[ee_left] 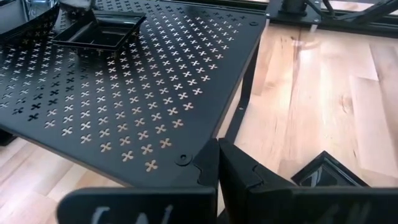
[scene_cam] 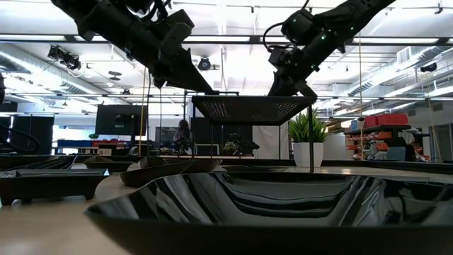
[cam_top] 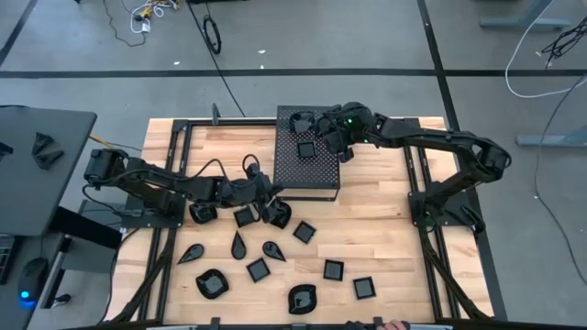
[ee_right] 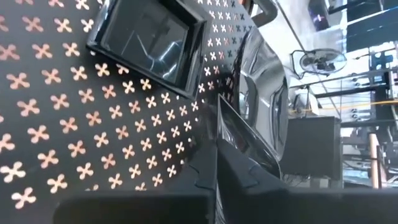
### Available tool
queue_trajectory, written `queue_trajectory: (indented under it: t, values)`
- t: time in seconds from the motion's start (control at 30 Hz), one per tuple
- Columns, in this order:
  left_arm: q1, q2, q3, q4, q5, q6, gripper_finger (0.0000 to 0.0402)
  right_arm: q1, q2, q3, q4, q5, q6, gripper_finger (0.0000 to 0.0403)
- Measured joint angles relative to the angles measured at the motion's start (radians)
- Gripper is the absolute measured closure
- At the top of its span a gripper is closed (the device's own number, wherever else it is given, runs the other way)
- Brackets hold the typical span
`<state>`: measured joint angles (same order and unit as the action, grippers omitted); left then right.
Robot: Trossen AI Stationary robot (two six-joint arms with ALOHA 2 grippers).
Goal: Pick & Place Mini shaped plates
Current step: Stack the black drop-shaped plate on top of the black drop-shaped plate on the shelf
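Note:
Several mini shaped plates [cam_top: 259, 269] lie on the near half of the wooden table. Two more sit on the black perforated box [cam_top: 307, 174]: a square one [cam_top: 304, 150] and a rounded one [cam_top: 298, 119]. My right gripper [ee_right: 217, 149] is over the box's far right part [cam_top: 341, 147], shut on a glossy black plate [ee_right: 261, 81]. My left gripper [ee_left: 217, 165] hangs shut just in front of the box's near left corner [ee_left: 181, 160], with nothing showing between its fingers. A square plate [ee_left: 324, 174] shows beside its finger over the wood. My right gripper pinches the glossy plate by its rim [ee_right: 233, 124] between its two fingers. The fingers slant down from the table's right side. The plate stands tilted on edge beyond the fingers, clear of the perforated top, next to the square plate [ee_right: 149, 37].
Black frame rails [cam_top: 417, 183] run along both sides of the table. The box stands on thin legs [scene_cam: 311, 145], so its top is well above the wood. A potted plant [scene_cam: 306, 134] stands beyond the table. Bare wood lies to the right of the box [cam_top: 376, 192].

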<state>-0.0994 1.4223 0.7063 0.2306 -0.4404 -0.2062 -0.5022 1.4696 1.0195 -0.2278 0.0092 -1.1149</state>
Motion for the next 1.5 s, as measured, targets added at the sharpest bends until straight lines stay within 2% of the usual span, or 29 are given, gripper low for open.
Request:
queue_trajectory:
  t: [0.3,0.47,0.63,0.77,0.93,1.0,1.13,1.5]
  values:
    - [0.000,0.000,0.000,0.000,0.000,0.000,0.0394,0.000,0.000,0.000,0.015,0.002,-0.015,0.0379]
    - [0.000,0.000,0.000,0.000,0.000,0.000,0.0394,-0.001,0.000,0.000,0.015,0.061,-0.016,0.0378]
    - [0.000,0.000,0.000,0.000,0.000,0.000,0.0394,-0.007,0.000,0.000,0.015,0.072,-0.005,0.0378]
    - [0.000,0.000,0.000,0.000,0.000,0.000,0.0394,-0.025,-0.004,0.000,0.015,0.088,0.093,0.0378]
    - [0.000,0.000,0.000,0.000,0.000,0.000,0.0394,-0.113,-0.010,0.000,0.010,0.081,0.332,0.0378]
    - [0.000,0.000,0.000,0.000,0.000,0.000,0.0394,-0.150,-0.010,0.000,-0.004,0.046,0.406,0.0378]
    - [0.000,0.000,0.000,0.000,0.000,0.000,0.0394,-0.200,-0.010,0.000,-0.028,-0.094,0.488,0.0378]
    - [0.000,0.000,0.000,0.001,0.000,-0.001,0.0394,-0.208,-0.004,0.000,-0.026,-0.152,0.525,0.0378]
